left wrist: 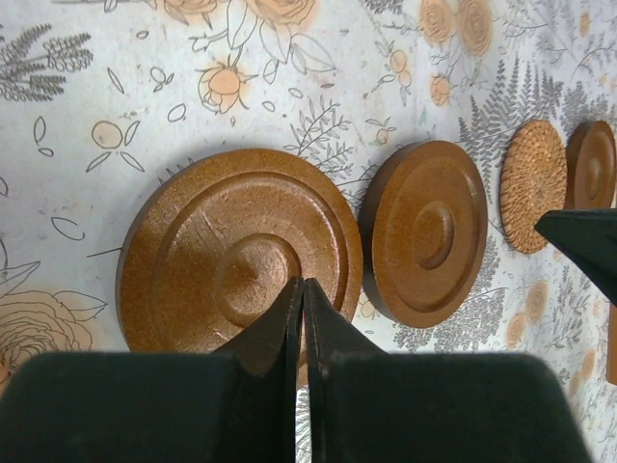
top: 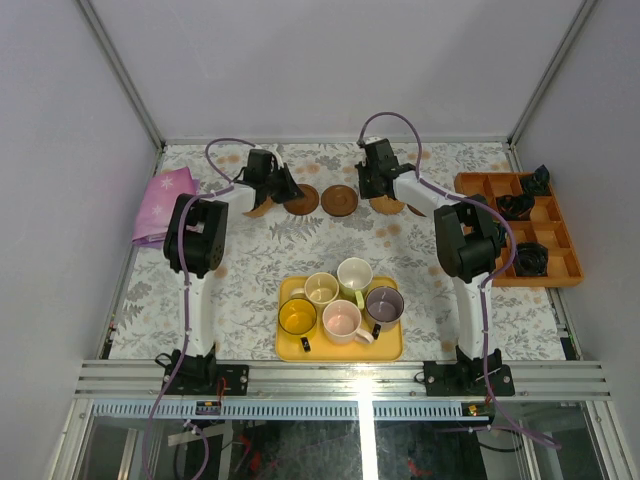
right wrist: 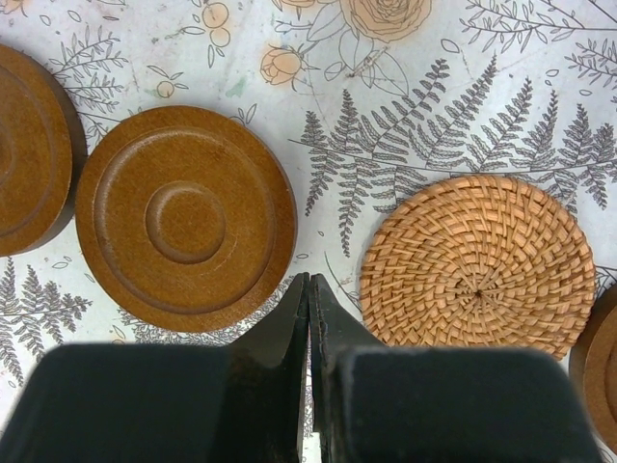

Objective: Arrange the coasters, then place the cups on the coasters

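**Operator:** How will the coasters [top: 340, 200] handle?

**Spotter:** Light, stiff and thin, I'd judge. They lie flat in a row well beyond the yellow tray [top: 290, 352], so you should pinch one across its edge. The cups [top: 342, 300], huddled on that tray, look breakable, so take a rim.

**Operator:** And the arms?

**Spotter:** Both reach out past the tray, wrists bent down. Your left tool [left wrist: 301, 285] and right tool [right wrist: 308, 280] are pinched closed and empty, above the coasters.
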You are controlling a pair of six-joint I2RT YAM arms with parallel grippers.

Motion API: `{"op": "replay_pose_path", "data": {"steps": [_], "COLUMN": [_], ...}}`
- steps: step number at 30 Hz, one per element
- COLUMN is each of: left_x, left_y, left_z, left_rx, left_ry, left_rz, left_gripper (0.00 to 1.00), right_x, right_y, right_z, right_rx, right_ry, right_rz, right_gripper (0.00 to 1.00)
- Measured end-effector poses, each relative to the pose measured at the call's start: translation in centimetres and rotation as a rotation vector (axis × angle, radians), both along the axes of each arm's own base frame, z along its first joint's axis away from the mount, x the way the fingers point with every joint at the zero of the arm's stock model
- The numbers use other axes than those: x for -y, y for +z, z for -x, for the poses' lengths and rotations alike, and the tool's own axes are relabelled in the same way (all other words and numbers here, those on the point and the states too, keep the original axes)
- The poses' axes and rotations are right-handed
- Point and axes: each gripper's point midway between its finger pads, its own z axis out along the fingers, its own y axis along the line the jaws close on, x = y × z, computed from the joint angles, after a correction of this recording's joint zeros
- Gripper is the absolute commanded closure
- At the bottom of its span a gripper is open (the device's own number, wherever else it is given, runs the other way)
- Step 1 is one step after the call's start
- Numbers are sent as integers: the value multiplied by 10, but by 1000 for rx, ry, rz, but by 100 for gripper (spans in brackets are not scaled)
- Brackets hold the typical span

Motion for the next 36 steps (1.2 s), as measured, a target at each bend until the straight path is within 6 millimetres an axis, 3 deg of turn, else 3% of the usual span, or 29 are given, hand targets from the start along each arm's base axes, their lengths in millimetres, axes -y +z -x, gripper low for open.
{"op": "replay_pose_path", "data": {"steps": [9, 24, 36], "left_x": [-11, -29, -17], "left_y": [-22, -24, -13], "left_z": [9, 13, 20], "left_rx": [-76, -93, -82], "left_ry": [38, 96, 30], "left_rz": [-72, -135, 36], "left_gripper": [100, 100, 64], "right_x": [6, 7, 34], "right_y": [-6, -12, -9], "right_z": [0, 3, -11], "right_rx": [-7, -19, 24], "right_ry": [-21, -31, -124], "right_rz": [-3, -15, 48], "right_gripper": [100, 100, 100]}}
